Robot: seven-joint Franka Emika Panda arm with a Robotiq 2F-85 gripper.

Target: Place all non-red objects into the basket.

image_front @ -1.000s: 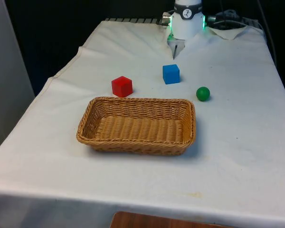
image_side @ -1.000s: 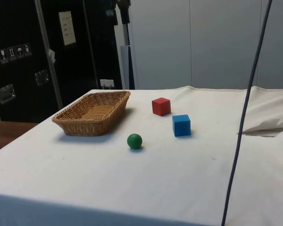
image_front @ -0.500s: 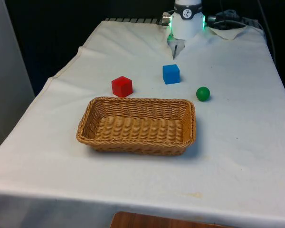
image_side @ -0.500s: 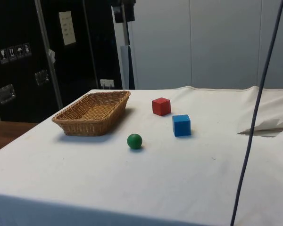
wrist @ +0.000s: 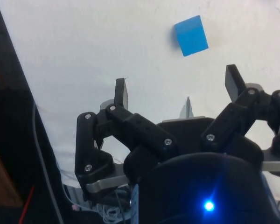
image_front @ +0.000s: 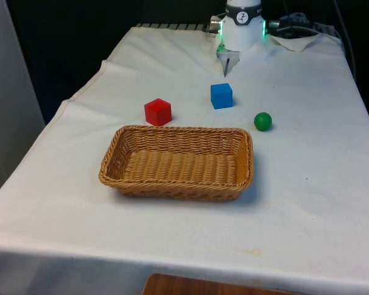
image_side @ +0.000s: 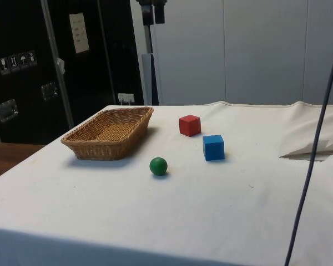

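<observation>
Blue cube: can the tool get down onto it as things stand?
Probably yes. The blue cube stands alone on the cloth, apart from the red cube and green ball, and the open tool holds nothing.

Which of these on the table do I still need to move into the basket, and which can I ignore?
For the job: blue cube, green ball, basket, open gripper.

Leave alone: red cube, white cloth.

Dangling cable [image_side: 316, 144] further right.
</observation>
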